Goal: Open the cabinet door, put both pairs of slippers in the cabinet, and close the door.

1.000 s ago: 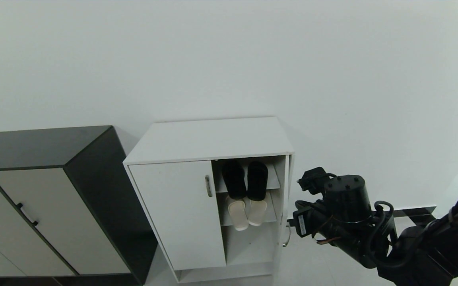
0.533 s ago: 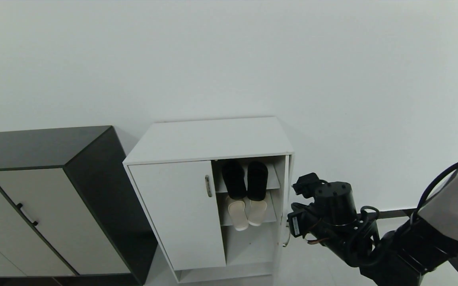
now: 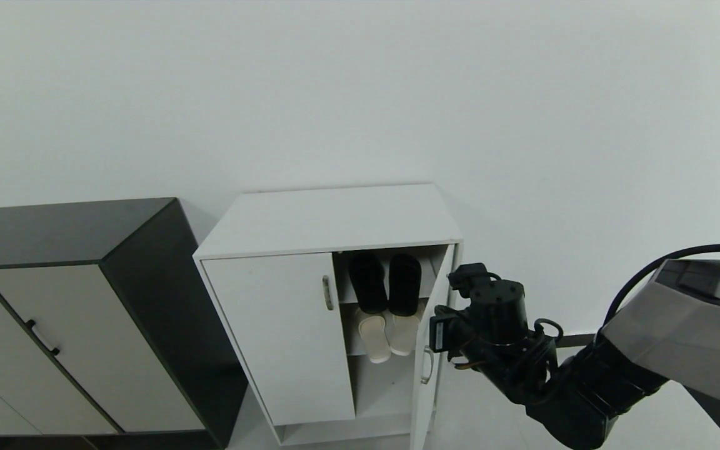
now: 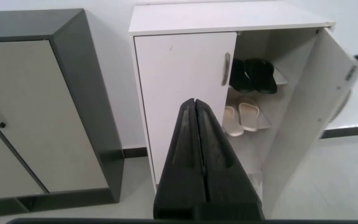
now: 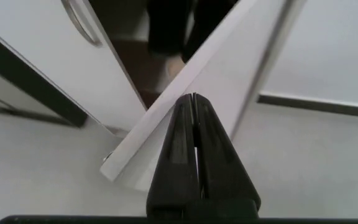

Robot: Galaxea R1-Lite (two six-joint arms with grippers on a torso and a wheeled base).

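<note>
The white cabinet [image 3: 329,219] has its left door [image 3: 279,337] closed and its right door [image 3: 427,350] standing partly open. Inside, a pair of black slippers [image 3: 385,281] lies on the top shelf, with a pair of white slippers [image 3: 388,331] on the shelf below. My right arm [image 3: 491,319] is just right of the right door, at its outer side. My right gripper [image 5: 194,102] is shut and empty, its tip against the door's outer face [image 5: 229,81]. My left gripper [image 4: 194,106] is shut and empty, well back from the cabinet [image 4: 229,18].
A dark cabinet with pale doors [image 3: 85,300] stands close on the white cabinet's left. A white wall runs behind both. Bare floor [image 3: 491,419] lies to the right of the open door.
My right arm has moved left, and the right door has swung from wide open to partly closed.
</note>
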